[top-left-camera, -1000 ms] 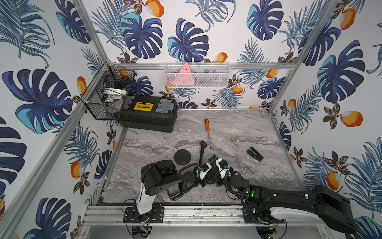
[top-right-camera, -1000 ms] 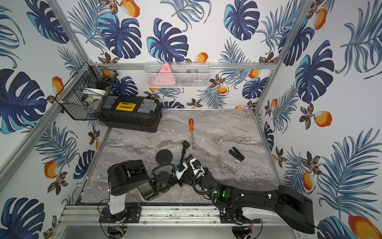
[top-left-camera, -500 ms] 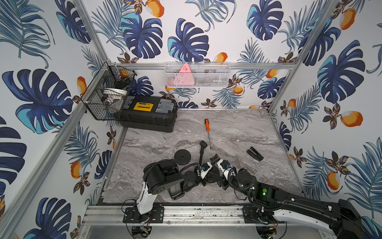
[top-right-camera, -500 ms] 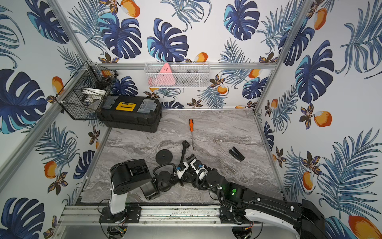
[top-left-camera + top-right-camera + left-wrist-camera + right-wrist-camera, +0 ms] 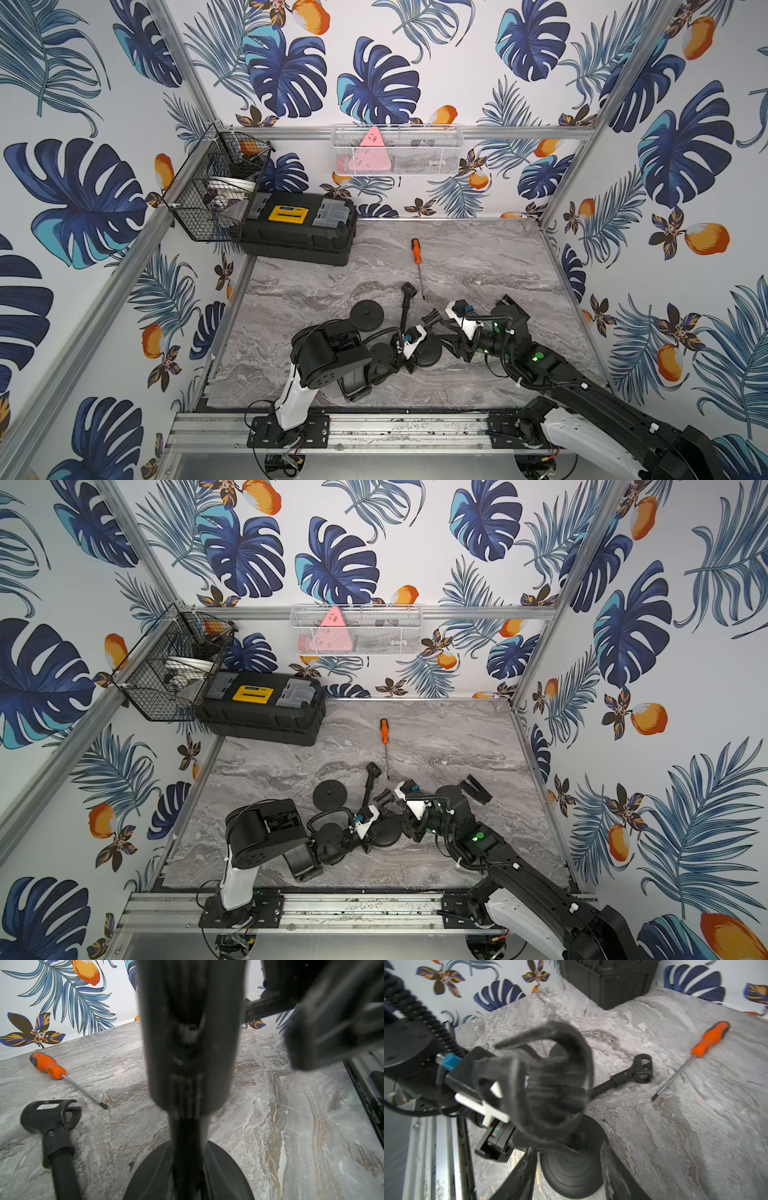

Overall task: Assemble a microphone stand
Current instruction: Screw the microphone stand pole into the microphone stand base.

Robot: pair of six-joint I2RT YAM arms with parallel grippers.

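Pressed shut on the upright post (image 5: 187, 1136), the left gripper (image 5: 411, 360) is steadying it while the right gripper (image 5: 568, 1147), fingers spread, is hovering close beside it, below the clip (image 5: 550, 1080) topping it.

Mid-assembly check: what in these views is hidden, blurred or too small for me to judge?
- Left wrist view: the blurred, close-up post fills the centre and hides its joint with the round base.
- Right wrist view: the mic clip is blurred and covers its own seating. The right tool is cut off by the bottom edge.
- Both top views: the small black part is too small to identify.
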